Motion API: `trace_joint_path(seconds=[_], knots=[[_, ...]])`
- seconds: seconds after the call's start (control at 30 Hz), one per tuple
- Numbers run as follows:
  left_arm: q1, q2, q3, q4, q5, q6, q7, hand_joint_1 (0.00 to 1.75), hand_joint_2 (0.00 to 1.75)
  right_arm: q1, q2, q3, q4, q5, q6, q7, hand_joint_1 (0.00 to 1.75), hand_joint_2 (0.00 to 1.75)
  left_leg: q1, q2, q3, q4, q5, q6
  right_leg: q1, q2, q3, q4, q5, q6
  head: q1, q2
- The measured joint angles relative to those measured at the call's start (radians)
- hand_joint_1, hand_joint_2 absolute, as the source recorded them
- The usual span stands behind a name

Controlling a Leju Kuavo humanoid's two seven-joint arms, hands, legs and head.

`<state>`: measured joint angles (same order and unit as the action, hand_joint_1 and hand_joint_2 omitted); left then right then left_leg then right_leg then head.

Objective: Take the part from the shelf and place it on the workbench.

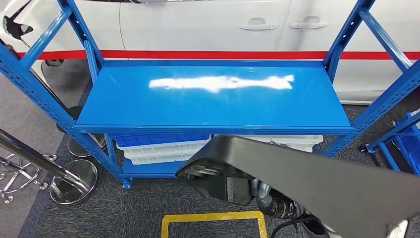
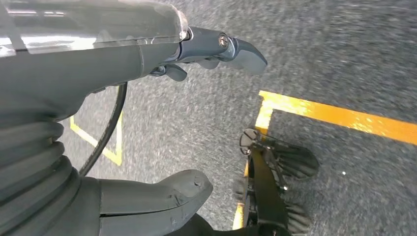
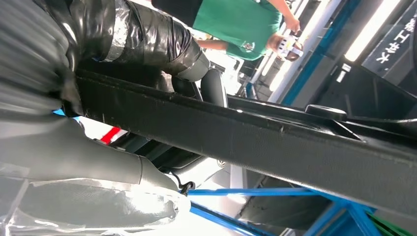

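The part (image 1: 317,183) is a long black bar with a blocky connector end, slanting across the lower right of the head view in front of the blue shelf (image 1: 124,106). My right hand (image 1: 270,198) grips it from beneath. In the right wrist view the same part (image 3: 275,142) crosses the picture, with my taped thumb over it and the fingers under it. My left hand (image 2: 98,93) hangs over the grey carpet, its fingers apart and holding nothing.
White bins and a blue one (image 1: 163,146) sit on the lower shelf. A white car (image 1: 208,25) stands behind the rack. Yellow floor tape (image 1: 213,218) marks a square below me. Chrome stand bases (image 1: 74,186) are at the left, another blue rack (image 1: 401,144) at the right. A person in a green shirt (image 3: 236,22) stands nearby.
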<state>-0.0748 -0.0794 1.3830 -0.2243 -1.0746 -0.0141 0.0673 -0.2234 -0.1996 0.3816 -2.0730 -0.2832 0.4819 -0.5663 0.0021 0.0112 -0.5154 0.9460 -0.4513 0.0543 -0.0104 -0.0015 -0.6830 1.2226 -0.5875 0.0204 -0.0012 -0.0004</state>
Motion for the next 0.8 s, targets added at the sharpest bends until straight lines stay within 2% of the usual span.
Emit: trace_joint_path(seconds=[0.03, 0.07, 0.1, 0.17, 0.2, 0.23, 0.27, 0.33, 0.37, 0.4, 0.47, 0.5, 0.53, 0.57, 0.6, 0.63, 0.67, 0.73, 0.77, 0.8], knots=[[0.000, -0.002, 0.004, 0.000, 0.007, 0.000, 0.003, 0.00, 1.75, -0.001, -0.004, -0.001, 0.002, -0.001, 0.000, 0.004, 1.47, 1.75, 0.000, 0.000, -0.015, 0.008, 0.006, -0.001, -0.001, 0.000, -0.007, 0.049, -0.014, 0.002, 0.000, 0.000], [0.000, -0.004, 0.007, 0.000, 0.013, 0.001, 0.004, 0.00, 1.75, -0.003, -0.007, -0.002, 0.004, -0.001, 0.001, 0.007, 1.47, 1.75, 0.000, 0.000, -0.031, 0.016, 0.011, -0.003, -0.003, 0.000, 0.002, 0.067, -0.004, 0.003, 0.000, 0.000], [0.000, -0.005, 0.011, 0.000, 0.017, 0.003, 0.002, 0.00, 1.75, -0.005, -0.010, -0.003, 0.007, -0.001, 0.001, 0.009, 1.47, 1.75, 0.000, 0.000, -0.047, 0.024, 0.017, -0.005, -0.004, 0.000, 0.029, 0.047, 0.023, 0.003, 0.000, 0.000], [0.001, -0.006, 0.020, 0.000, 0.025, 0.011, -0.004, 0.00, 1.75, -0.010, -0.015, -0.008, 0.009, 0.001, 0.001, 0.011, 1.47, 1.75, 0.000, -0.001, -0.070, 0.037, 0.028, -0.012, -0.004, 0.000, 0.123, -0.073, 0.068, -0.001, 0.000, 0.000], [0.002, -0.006, 0.024, 0.000, 0.027, 0.016, -0.009, 0.00, 1.75, -0.011, -0.016, -0.012, 0.010, 0.003, 0.001, 0.011, 1.47, 1.75, -0.001, -0.001, -0.078, 0.041, 0.034, -0.017, -0.002, 0.000, 0.169, -0.143, 0.071, -0.005, 0.000, 0.000], [0.003, -0.005, 0.027, 0.000, 0.029, 0.020, -0.014, 0.00, 1.75, -0.012, -0.017, -0.016, 0.010, 0.006, 0.000, 0.011, 1.47, 1.75, -0.002, -0.001, -0.083, 0.043, 0.041, -0.022, 0.001, 0.001, 0.200, -0.195, 0.066, -0.009, 0.000, 0.000], [0.003, -0.003, 0.029, 0.000, 0.030, 0.023, -0.019, 0.00, 1.75, -0.013, -0.017, -0.020, 0.010, 0.009, -0.001, 0.011, 1.47, 1.75, -0.003, -0.002, -0.087, 0.043, 0.049, -0.027, 0.004, 0.001, 0.215, -0.226, 0.059, -0.013, 0.000, 0.000], [0.006, 0.003, 0.032, 0.000, 0.031, 0.026, -0.030, 0.00, 1.75, -0.015, -0.017, -0.024, 0.011, 0.018, -0.005, 0.011, 1.47, 1.75, -0.003, -0.003, -0.097, 0.047, 0.058, -0.038, 0.003, -0.001, 0.207, -0.238, 0.065, -0.025, 0.000, 0.000], [0.007, 0.006, 0.034, 0.000, 0.031, 0.026, -0.034, 0.00, 1.75, -0.015, -0.017, -0.026, 0.012, 0.023, -0.008, 0.010, 1.47, 1.75, -0.001, -0.004, -0.105, 0.059, 0.043, -0.044, 0.001, -0.003, 0.198, -0.237, 0.073, -0.034, -0.001, 0.000], [0.009, 0.009, 0.035, 0.000, 0.031, 0.026, -0.038, 0.00, 1.75, -0.016, -0.017, -0.026, 0.012, 0.027, -0.011, 0.010, 1.47, 1.75, 0.000, -0.006, -0.116, 0.086, 0.009, -0.050, -0.001, -0.005, 0.187, -0.238, 0.083, -0.043, -0.001, 0.000], [0.011, 0.015, 0.036, 0.000, 0.031, 0.026, -0.045, 0.00, 1.75, -0.016, -0.017, -0.026, 0.012, 0.035, -0.017, 0.010, 1.47, 1.75, 0.003, -0.007, -0.147, 0.194, -0.094, -0.060, 0.000, -0.007, 0.159, -0.234, 0.103, -0.053, -0.002, 0.000], [0.012, 0.018, 0.037, 0.000, 0.031, 0.026, -0.048, 0.00, 1.75, -0.016, -0.017, -0.026, 0.012, 0.040, -0.020, 0.009, 1.47, 1.75, 0.004, -0.007, -0.160, 0.260, -0.134, -0.064, 0.001, -0.007, 0.143, -0.230, 0.113, -0.055, -0.001, 0.000], [0.012, 0.020, 0.039, 0.000, 0.031, 0.026, -0.050, 0.00, 1.75, -0.014, -0.017, -0.026, 0.012, 0.047, -0.023, 0.008, 1.47, 1.75, 0.004, -0.007, -0.166, 0.313, -0.150, -0.065, 0.003, -0.008, 0.126, -0.226, 0.124, -0.055, -0.001, 0.000], [0.012, 0.022, 0.040, 0.000, 0.031, 0.026, -0.052, 0.00, 1.75, -0.012, -0.017, -0.026, 0.012, 0.054, -0.027, 0.008, 1.47, 1.75, 0.003, -0.007, -0.160, 0.340, -0.141, -0.065, 0.004, -0.009, 0.109, -0.222, 0.134, -0.055, -0.001, 0.000], [0.013, 0.023, 0.041, 0.000, 0.031, 0.026, -0.053, 0.00, 1.75, -0.010, -0.017, -0.026, 0.012, 0.062, -0.032, 0.006, 1.47, 1.75, 0.003, -0.007, -0.137, 0.333, -0.114, -0.061, 0.006, -0.009, 0.093, -0.219, 0.143, -0.055, -0.001, 0.000], [0.013, 0.024, 0.042, 0.000, 0.031, 0.026, -0.054, 0.00, 1.75, -0.009, -0.017, -0.026, 0.012, 0.069, -0.037, 0.005, 1.47, 1.75, 0.001, -0.008, -0.097, 0.290, -0.082, -0.055, 0.009, -0.009, 0.079, -0.216, 0.153, -0.054, -0.001, 0.000], [0.012, 0.027, 0.042, 0.000, 0.031, 0.026, -0.055, 0.00, 1.75, -0.007, -0.017, -0.026, 0.012, 0.078, -0.043, 0.001, 1.47, 1.75, -0.001, -0.008, -0.043, 0.221, -0.064, -0.045, 0.011, -0.009, 0.067, -0.214, 0.162, -0.053, -0.001, 0.000], [0.011, 0.032, 0.043, 0.000, 0.033, 0.028, -0.056, 0.00, 1.75, -0.004, -0.017, -0.025, 0.011, 0.093, -0.057, -0.008, 1.47, 1.75, -0.006, -0.009, 0.057, 0.070, -0.072, -0.031, 0.014, -0.009, 0.054, -0.212, 0.180, -0.047, -0.001, 0.000], [0.011, 0.035, 0.044, 0.000, 0.034, 0.031, -0.057, 0.00, 1.75, -0.002, -0.017, -0.025, 0.010, 0.101, -0.064, -0.014, 1.47, 1.75, -0.009, -0.009, 0.083, 0.025, -0.084, -0.027, 0.012, -0.010, 0.051, -0.213, 0.189, -0.042, -0.001, 0.000], [0.012, 0.037, 0.046, 0.000, 0.034, 0.034, -0.057, 0.00, 1.75, 0.001, -0.017, -0.025, 0.010, 0.108, -0.071, -0.019, 1.47, 1.75, -0.012, -0.009, 0.091, 0.003, -0.085, -0.025, 0.010, -0.010, 0.050, -0.215, 0.199, -0.036, -0.001, 0.000]])
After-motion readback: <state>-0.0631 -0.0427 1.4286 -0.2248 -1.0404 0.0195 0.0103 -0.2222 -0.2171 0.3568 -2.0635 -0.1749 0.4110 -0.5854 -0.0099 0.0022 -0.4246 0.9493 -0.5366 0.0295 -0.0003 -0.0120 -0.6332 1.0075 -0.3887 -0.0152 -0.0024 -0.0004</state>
